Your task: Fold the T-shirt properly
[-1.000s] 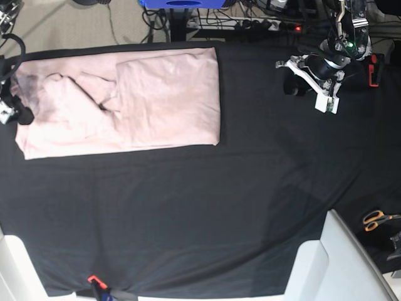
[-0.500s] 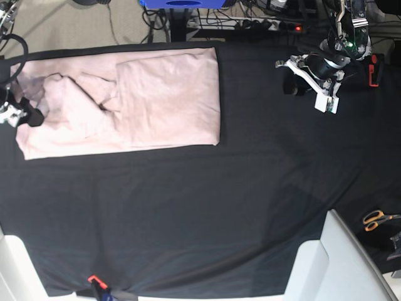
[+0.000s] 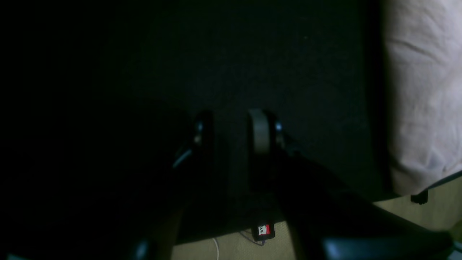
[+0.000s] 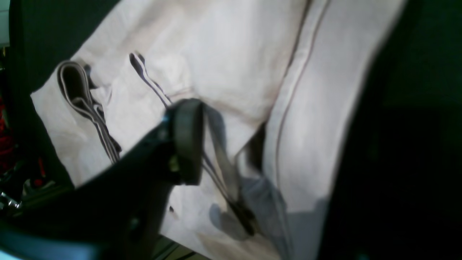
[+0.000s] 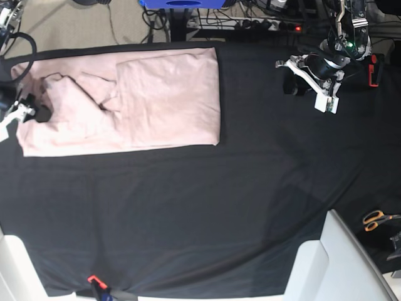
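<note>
Orange-handled scissors (image 5: 378, 219) lie at four o'clock on the black-covered worktop (image 5: 207, 207). The pale pink, thin-fabric T-shirt (image 5: 125, 100), partly folded, lies at ten o'clock. The right hand (image 5: 28, 113) is closing on its crumpled end. At two o'clock, the left hand (image 3: 231, 135) hovers, narrowly parted, holding nothing.

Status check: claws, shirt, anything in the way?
Right claw over the shirt's bunched end, grip unclear. Left claw parked away, slightly open, empty. Shirt half folded on black cover. Nothing in the way.
</note>
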